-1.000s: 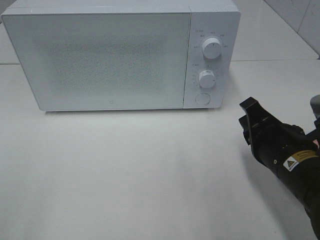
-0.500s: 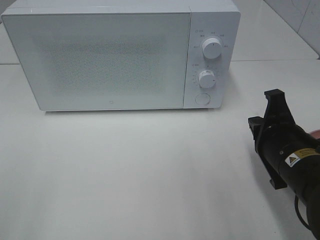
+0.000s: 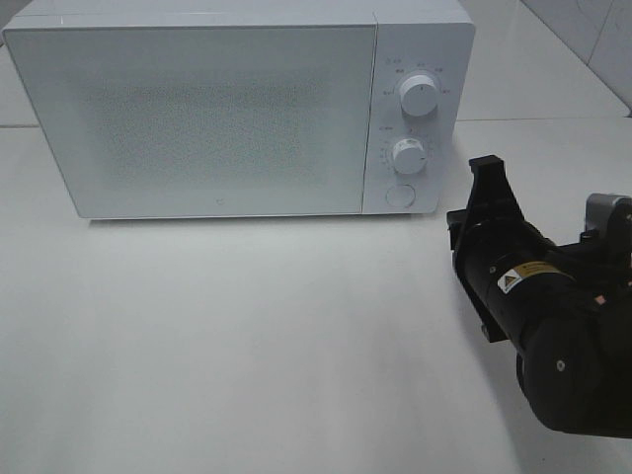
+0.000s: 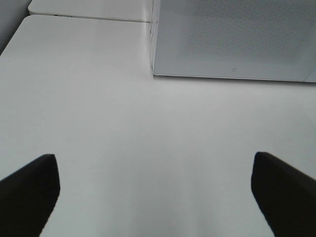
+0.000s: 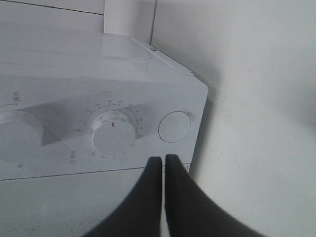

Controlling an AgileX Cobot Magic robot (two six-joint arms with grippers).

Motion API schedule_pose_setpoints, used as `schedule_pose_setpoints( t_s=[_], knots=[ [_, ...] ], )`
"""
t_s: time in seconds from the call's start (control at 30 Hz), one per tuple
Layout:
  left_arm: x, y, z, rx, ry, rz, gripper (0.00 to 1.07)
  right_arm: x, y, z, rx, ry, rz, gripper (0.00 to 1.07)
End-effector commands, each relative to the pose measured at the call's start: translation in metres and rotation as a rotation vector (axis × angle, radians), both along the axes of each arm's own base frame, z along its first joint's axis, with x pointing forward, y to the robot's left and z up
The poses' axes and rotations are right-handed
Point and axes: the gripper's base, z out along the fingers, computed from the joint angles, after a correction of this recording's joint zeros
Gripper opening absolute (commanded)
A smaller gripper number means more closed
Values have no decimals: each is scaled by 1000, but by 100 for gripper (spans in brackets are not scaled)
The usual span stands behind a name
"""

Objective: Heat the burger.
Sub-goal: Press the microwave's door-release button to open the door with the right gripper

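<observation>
Your right claw [image 5: 164, 160], pressed together, faces the round button [image 5: 175, 127] just ahead. Drift sideways and you nudge the dial [image 5: 113, 134].

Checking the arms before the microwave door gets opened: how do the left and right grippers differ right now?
On the left gripper the fingers stand wide apart; on the right gripper they are pressed together. The right gripper is close to the microwave control panel, pointing near the lower knob and round button; the left gripper sits farther back over the table, facing the door. Both have black fingers and hold nothing.
</observation>
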Motion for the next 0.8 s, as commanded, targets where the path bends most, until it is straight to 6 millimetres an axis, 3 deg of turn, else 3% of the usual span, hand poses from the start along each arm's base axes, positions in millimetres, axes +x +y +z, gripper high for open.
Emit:
schedule_pose_setpoints(
  t_s=[0.03,0.17,0.43,0.8],
  knots=[
    [-2,0,0,0,-27,1,98,6,5,-3,4,8,4,0],
    [-2,0,0,0,-27,1,98,15,17,-8,21,59,11,0],
    [-2,0,0,0,-27,1,98,38,20,-16,39,154,-9,0],
    [-2,0,0,0,-27,1,98,64,27,-14,55,127,11,0]
  ],
)
